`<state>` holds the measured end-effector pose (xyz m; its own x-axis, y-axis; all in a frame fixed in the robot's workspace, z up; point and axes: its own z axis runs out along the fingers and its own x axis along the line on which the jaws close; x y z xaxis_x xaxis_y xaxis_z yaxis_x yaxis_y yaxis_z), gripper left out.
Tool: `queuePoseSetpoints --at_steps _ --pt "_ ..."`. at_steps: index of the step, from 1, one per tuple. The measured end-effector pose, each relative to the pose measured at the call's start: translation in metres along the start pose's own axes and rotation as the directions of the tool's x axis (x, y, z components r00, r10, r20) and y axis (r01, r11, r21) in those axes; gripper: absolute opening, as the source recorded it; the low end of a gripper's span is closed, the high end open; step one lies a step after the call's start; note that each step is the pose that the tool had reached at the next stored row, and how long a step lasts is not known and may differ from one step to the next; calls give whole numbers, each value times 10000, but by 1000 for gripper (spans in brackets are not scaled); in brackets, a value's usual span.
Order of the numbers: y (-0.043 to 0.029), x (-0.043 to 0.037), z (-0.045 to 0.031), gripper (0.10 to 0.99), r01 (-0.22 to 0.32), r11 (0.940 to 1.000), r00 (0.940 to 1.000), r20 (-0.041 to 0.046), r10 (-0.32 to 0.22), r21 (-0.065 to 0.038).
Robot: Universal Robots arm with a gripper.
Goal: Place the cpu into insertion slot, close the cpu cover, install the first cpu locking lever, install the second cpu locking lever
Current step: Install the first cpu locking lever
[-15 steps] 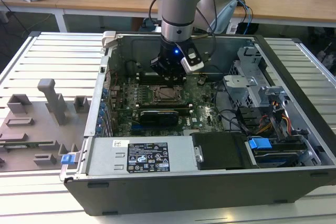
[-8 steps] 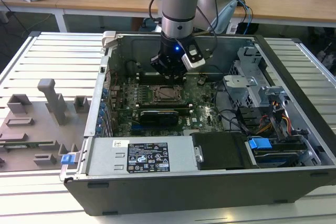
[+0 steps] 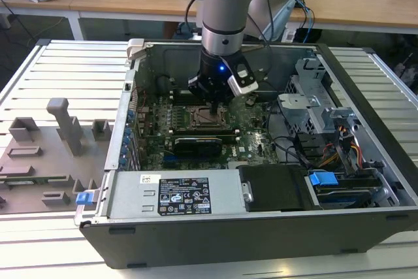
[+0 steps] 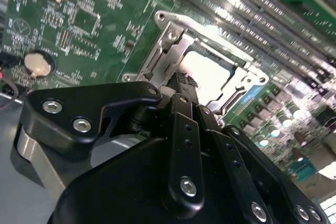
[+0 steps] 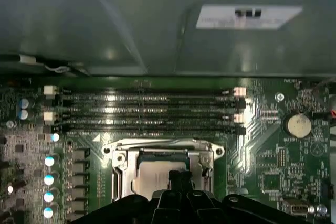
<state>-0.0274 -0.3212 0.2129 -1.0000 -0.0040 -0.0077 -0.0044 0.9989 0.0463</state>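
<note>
My gripper (image 3: 213, 100) hangs low inside the open computer case, right over the insertion slot (image 3: 208, 117) on the green motherboard (image 3: 255, 129). Its black fingers are pressed together with nothing between them, and the gripper (image 4: 184, 81) tip sits at the socket's edge. The cpu (image 4: 210, 72) shows as a pale silvery square lying in the socket, also seen as the cpu (image 5: 149, 178) in the first wrist view. The cpu cover (image 5: 163, 149), a silvery frame, appears to lie down around it, with the chip showing through its window. The gripper (image 5: 178, 179) hides part of the socket's near side.
Long black memory slots (image 5: 147, 111) run just beyond the socket. A coin battery (image 5: 297, 124) sits on the board to one side. A power supply (image 3: 176, 194) and drive cage (image 3: 313, 106) fill the case's front and the exterior view's right. A grey fixture tray (image 3: 46, 155) lies outside, left.
</note>
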Motion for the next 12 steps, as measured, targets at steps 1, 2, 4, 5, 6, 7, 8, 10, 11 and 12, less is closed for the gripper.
queuePoseSetpoints --at_steps 1,2,4,5,6,7,8,10,11,12 --pt "-10 0 -1 106 0 10000 10000 -1 0 0" --pt "-12 0 -1 106 -1 10000 10000 -1 1 0" --pt "-12 1 -13 106 -2 10000 10000 -1 2 2" --pt "-11 0 -27 106 -1 10000 10000 -1 1 2" --pt "-10 0 -45 106 -1 10000 10000 -1 1 1" --pt "-9 0 -59 106 0 10000 10000 0 0 1" --pt "-9 0 -66 106 0 10000 10000 -1 0 1" --pt "-8 -1 -90 106 0 10000 10000 0 0 0" --pt "-7 -1 -106 106 -1 10000 10000 0 1 0" --pt "-6 -1 -129 106 -1 10000 10000 0 1 1"
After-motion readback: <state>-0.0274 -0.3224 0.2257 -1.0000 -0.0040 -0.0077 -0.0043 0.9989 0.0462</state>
